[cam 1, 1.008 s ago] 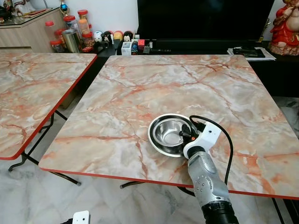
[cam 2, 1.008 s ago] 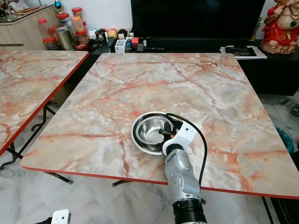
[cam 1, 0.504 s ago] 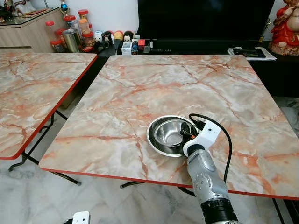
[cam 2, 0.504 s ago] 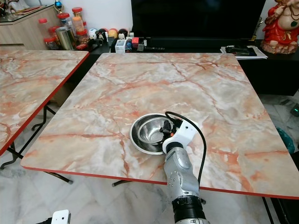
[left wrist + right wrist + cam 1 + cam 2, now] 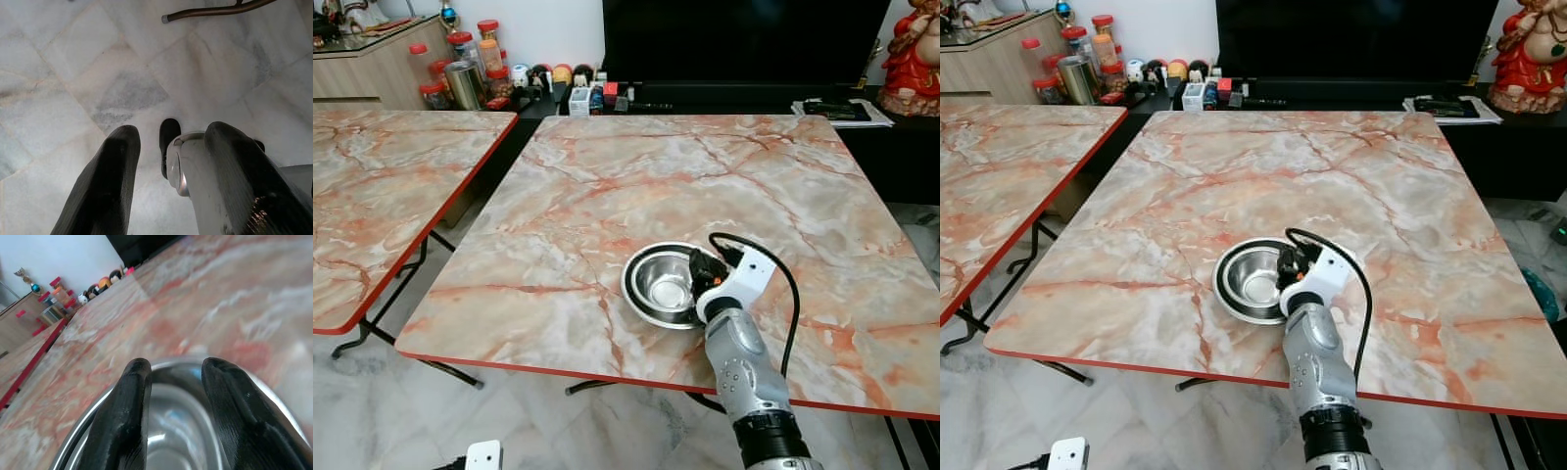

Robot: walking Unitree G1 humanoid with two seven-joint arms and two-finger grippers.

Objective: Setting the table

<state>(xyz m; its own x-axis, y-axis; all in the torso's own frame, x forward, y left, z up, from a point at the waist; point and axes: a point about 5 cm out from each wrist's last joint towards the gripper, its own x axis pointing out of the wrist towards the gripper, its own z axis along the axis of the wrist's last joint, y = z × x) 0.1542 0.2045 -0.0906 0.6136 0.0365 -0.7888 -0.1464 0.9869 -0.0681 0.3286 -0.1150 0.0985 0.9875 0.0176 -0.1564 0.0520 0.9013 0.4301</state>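
A steel bowl (image 5: pixel 663 285) sits on the near part of the marble table (image 5: pixel 685 176), a little in from its front edge. My right gripper (image 5: pixel 701 273) reaches over the bowl's right rim. In the right wrist view its two black fingers (image 5: pixel 128 396) stand open above the bowl's hollow (image 5: pixel 176 431), with the far rim showing in the gap between them. My left gripper (image 5: pixel 168 133) hangs idle over the tiled floor with its fingers apart.
A second marble table (image 5: pixel 382 186) stands to the left, with a floor gap between. Beyond the tables a low dark cabinet holds jars (image 5: pixel 462 69), small figurines and a large black screen (image 5: pixel 744 39). A red statue (image 5: pixel 913 59) is at the back right.
My right gripper has edged a little to the left, further over the bowl's right side. The bowl has stayed in nearly the same place.
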